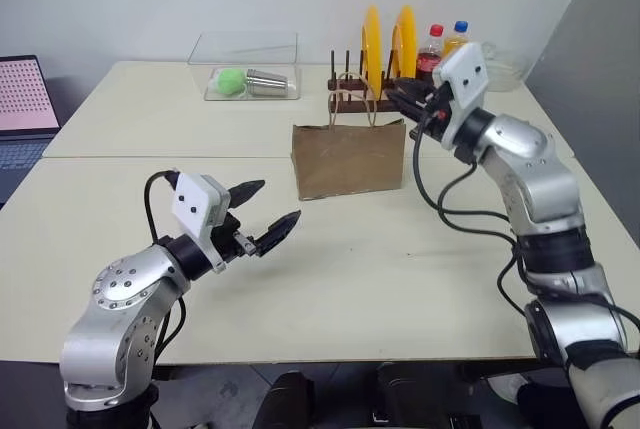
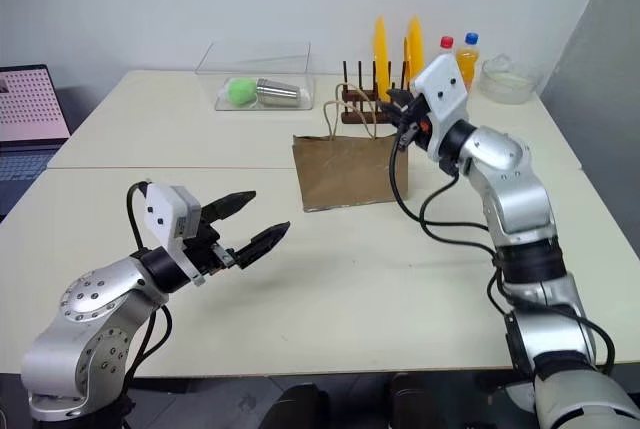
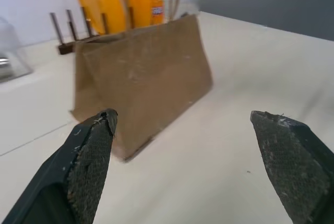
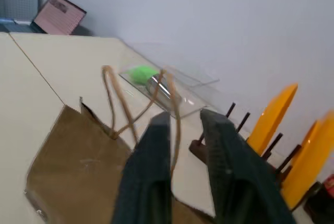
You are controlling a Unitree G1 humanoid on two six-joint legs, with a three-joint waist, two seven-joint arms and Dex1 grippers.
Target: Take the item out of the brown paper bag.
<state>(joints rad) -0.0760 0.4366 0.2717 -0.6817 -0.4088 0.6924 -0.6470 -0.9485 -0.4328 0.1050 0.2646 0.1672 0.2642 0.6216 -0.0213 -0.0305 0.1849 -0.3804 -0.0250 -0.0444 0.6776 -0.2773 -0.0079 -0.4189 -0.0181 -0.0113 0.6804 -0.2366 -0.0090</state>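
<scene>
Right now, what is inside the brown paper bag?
Its contents are hidden: the brown paper bag stands upright and its creased walls cover the inside. Its loop handles rise above the rim, with the right gripper beside them.

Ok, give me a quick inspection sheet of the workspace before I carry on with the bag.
Surface: cream table, bare in front.
Job's things: brown paper bag upright; item inside not visible.
Clutter: rack with yellow plates, soda bottles, clear box holding a green ball and a metal cup.
Tools: left tool open, short of the bag; right tool shut at the bag's handles, grip unclear.
Cables: black, along both arms.
Surroundings: laptop, white wall.
</scene>
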